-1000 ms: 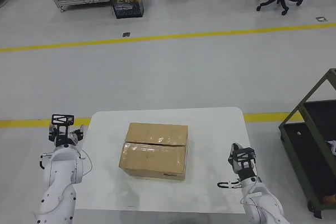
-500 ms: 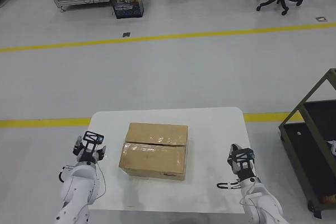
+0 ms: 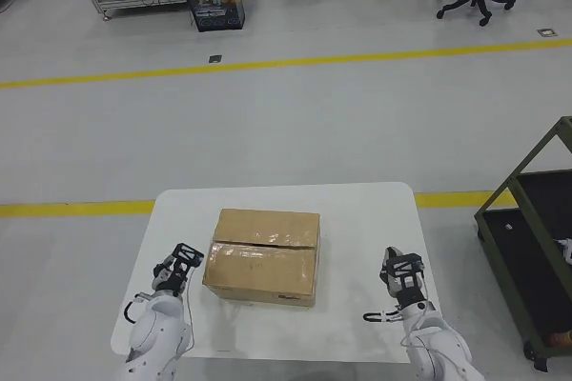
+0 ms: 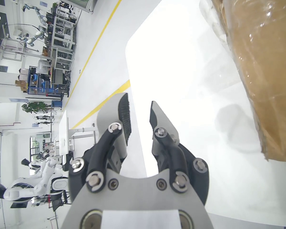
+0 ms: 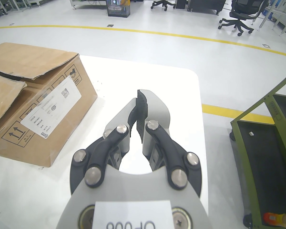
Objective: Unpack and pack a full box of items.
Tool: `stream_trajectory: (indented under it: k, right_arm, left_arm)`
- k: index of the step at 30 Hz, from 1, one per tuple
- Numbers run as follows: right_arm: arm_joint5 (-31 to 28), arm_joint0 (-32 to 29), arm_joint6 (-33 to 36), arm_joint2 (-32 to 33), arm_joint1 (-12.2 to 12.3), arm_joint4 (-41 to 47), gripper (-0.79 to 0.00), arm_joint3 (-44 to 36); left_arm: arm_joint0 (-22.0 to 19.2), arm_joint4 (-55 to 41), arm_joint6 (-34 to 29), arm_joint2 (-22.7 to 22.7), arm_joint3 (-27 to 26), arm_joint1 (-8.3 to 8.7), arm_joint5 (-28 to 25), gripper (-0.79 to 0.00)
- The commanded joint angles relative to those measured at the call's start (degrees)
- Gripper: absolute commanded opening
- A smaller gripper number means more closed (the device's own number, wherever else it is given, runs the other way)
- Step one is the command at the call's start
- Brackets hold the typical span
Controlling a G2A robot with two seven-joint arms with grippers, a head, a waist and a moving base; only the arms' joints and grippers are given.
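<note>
The left gripper has its jaws partly open with a clear gap and nothing between them. The right gripper has its jaws pressed together, holding nothing. The left one hovers just beside the box, off its left end near the front corner, not touching. The right one is well apart from the box's right end. The box is brown cardboard on the white table. Its top flaps are folded down but slightly lifted at the seam, with glossy clear tape and a white label on one side. Both arms come in low from the box's near side.
</note>
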Motion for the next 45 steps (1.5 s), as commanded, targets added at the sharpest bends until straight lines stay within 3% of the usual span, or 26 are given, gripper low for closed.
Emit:
stream_trajectory:
  k: [1, 11, 21, 27, 45]
  right_arm:
    - [0.04, 1.41, -0.49, -1.49, -0.24, 0.15, -0.785, 1.52]
    - [1.06, 9.36, -3.01, -10.66, -2.19, 1.01, -0.785, 12.62]
    - [0.73, 14.01, -4.96, -16.52, -3.73, 0.88, -0.785, 20.26]
    - [0.02, 15.5, -5.34, -18.32, -4.41, 2.15, -0.785, 22.67]
    - [-2.12, 14.89, -5.3, -18.37, -4.37, 1.26, -0.785, 23.61]
  left_arm:
    - [-0.44, -0.05, 1.14, 0.21, 1.56, -0.01, -0.63, -0.785]
    - [-3.53, 1.98, 5.94, 1.94, 10.42, -0.07, -2.37, -0.785]
    - [-5.23, -0.78, 7.26, 2.99, 12.81, -0.41, -4.17, -0.785]
    - [-4.93, -2.33, 8.0, 3.44, 12.1, -0.44, -6.72, -0.785]
    - [0.18, -3.69, 6.3, 4.66, 2.86, -0.06, -13.67, -0.785]
